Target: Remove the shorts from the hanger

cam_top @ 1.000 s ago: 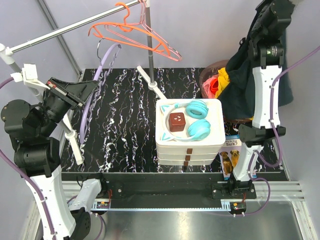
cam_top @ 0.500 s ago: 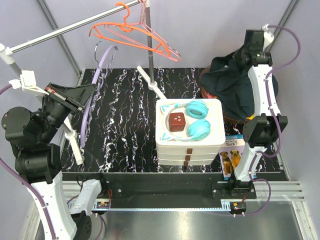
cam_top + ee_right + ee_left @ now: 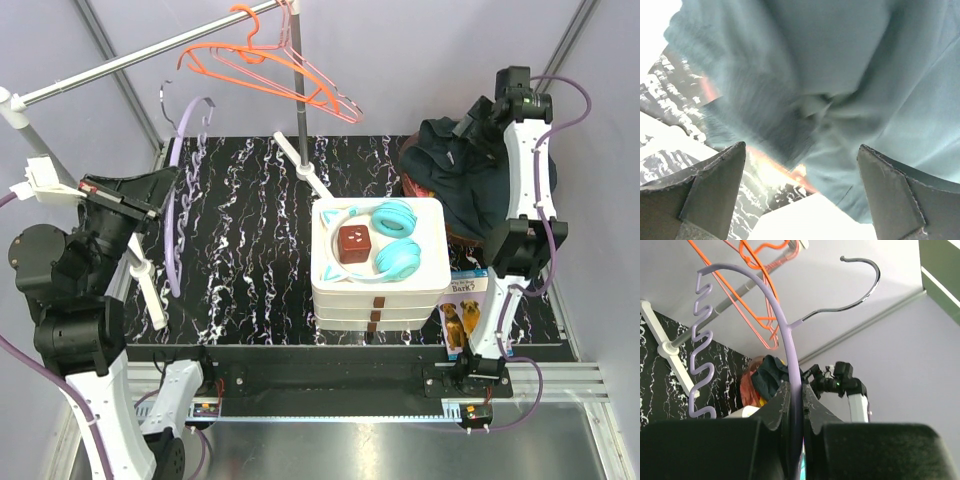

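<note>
Two arms work over a black marbled table (image 3: 250,230); its left and middle stretches lie open, while the right half is crowded. A metal rail (image 3: 110,75) runs on a slant above the far left edge toward an upright pole (image 3: 299,100), and orange wire hangers (image 3: 265,65) hang from the rail near that pole. The shorts (image 3: 465,180), of dark fabric, lie heaped at the far right corner on a reddish basket (image 3: 412,160). Only the basket's left rim shows, with yellow and red cloth at it. The shorts are apart from every hanger. The right gripper (image 3: 485,108) stands at the far side of the heap with its jaws spread wide, holding nothing. In the right wrist view the fabric beyond the fingers (image 3: 715,175) is blurred. A white stack of drawers (image 3: 378,295) sits just beside the heap and bears teal headphones (image 3: 396,240) and a brown-red cube (image 3: 353,243). The left gripper (image 3: 796,397) is clamped on the shaft of a bare lavender hanger (image 3: 178,215) above the table's left edge. The hanger's steel hook (image 3: 860,285) is apart from the rail. A printed booklet (image 3: 462,310) showing dogs stands between the drawers and the right arm, partly hidden. Its title word "Bark?" is readable, but the smaller writing is too small to read.
</note>
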`<state>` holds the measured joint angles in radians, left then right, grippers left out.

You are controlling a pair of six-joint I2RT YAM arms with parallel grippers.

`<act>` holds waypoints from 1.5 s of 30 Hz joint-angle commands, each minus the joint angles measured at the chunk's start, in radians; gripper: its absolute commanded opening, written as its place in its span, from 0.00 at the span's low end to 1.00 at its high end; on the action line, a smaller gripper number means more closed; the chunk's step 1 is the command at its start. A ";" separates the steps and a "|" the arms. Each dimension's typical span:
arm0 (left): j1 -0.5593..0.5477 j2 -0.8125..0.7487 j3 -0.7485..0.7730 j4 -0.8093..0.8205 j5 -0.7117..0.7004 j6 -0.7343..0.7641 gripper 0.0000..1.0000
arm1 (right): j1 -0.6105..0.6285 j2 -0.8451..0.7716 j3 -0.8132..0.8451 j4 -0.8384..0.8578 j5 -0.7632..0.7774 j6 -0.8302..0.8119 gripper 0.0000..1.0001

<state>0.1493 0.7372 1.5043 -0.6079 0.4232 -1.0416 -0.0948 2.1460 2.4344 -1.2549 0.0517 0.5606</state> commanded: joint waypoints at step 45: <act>-0.329 0.534 0.178 0.338 -0.765 -0.003 0.00 | 0.239 -0.508 -0.244 -0.227 0.109 -0.008 1.00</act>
<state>-0.1684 1.2785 1.6871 -0.4152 -0.2863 -1.0439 0.1448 1.6890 2.2093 -1.3586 0.1390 0.5613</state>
